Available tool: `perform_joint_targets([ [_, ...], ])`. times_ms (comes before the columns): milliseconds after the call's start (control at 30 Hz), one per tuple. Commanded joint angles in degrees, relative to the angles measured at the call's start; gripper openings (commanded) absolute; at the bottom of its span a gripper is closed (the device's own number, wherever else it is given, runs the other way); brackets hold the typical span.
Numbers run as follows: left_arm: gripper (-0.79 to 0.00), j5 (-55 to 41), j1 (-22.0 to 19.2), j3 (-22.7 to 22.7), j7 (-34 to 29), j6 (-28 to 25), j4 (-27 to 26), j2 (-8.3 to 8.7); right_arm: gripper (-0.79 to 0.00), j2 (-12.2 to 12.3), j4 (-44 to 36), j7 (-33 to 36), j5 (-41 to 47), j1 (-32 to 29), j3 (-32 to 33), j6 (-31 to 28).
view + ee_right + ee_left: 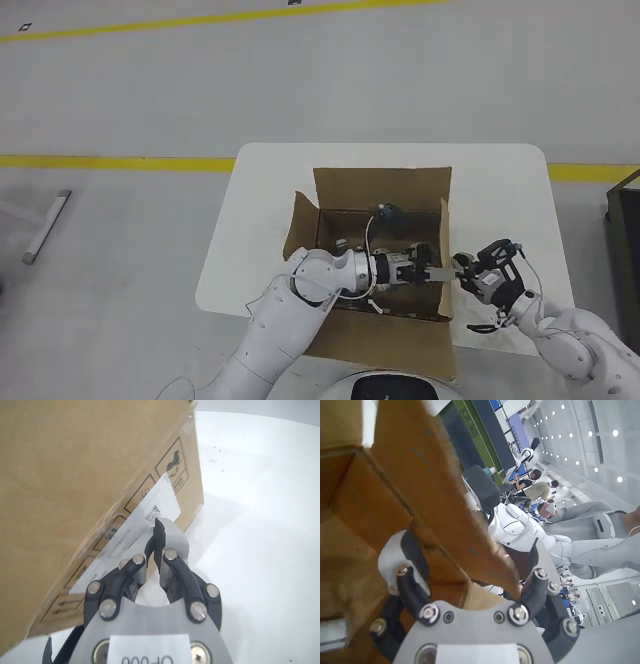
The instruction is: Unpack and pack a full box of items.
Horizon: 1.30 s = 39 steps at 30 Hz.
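Observation:
An open cardboard box [380, 190] stands on the white table [260, 220]. Inside lie some small pieces near the left wall. My left gripper [428, 272] is inside the box at its right wall. In the left wrist view it [470, 550] is open, with the wall's upright flap [432, 507] between its fingers, one inside and one outside. My right gripper [465, 268] is outside the box by the same wall. Its fingers [156, 530] are shut on nothing, tips at the white label [160, 500] on the box's outer face [75, 475].
Bare white table [250, 500] lies to the right of the box and behind it. The near flap [390, 345] hangs over the table's front edge. A dark frame [625, 240] stands beyond the table's right edge.

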Motion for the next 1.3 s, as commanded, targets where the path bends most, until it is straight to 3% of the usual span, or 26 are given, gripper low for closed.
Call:
perform_joint_targets([
  [0, 0.0, -0.15, 0.14, -0.18, 0.0, 0.2, -0.58, 0.11, -0.785, -0.03, -0.21, 0.09, -0.04, 0.0, -0.03, 0.14],
  [267, 0.0, -0.35, -0.07, 0.54, 0.17, -0.11, -3.84, 0.12, -0.785, -0.01, -1.46, -0.12, 1.29, -1.04, 2.11, 2.21],
  [300, 0.0, -0.34, -0.63, 1.13, 0.11, -0.17, -4.1, -0.06, -0.723, 0.03, -1.8, -0.01, 2.65, -1.48, 3.04, 2.47],
  [333, 0.0, -0.26, -1.32, 1.83, 0.15, -0.38, -4.4, -0.29, -0.557, 0.09, -2.16, 0.2, 4.07, -1.88, 4.19, 2.59],
  [467, 0.0, -0.2, -4.73, 5.59, -0.18, -1.31, -3.77, -1.59, -0.437, 0.45, -3.65, 2.02, 10.78, -3.82, 9.61, 2.52],
  [700, 0.0, 1.74, -10.69, 13.27, -1.87, -0.69, 2.22, -4.56, -0.425, 0.87, -4.82, 8.25, 30.4, -7.2, 18.39, 0.0],
  [1000, 0.0, 1.75, -14.4, 17.59, -2.2, -0.94, 7.95, -7.25, -0.403, 0.97, -3.01, 17.85, 52.61, -8.17, 20.56, -5.27],
  [1133, 0.0, 2.92, -15.4, 18.51, -2.29, -0.49, 9.63, -7.97, -0.437, 0.97, -1.08, 19.94, 58.26, -6.97, 20.67, -5.89],
  [1267, 0.0, 3.15, -15.63, 18.68, -2.03, -0.74, 10.83, -8.37, -0.486, 1.11, -0.67, 21.9, 58.43, -6.2, 20.91, -6.39],
])
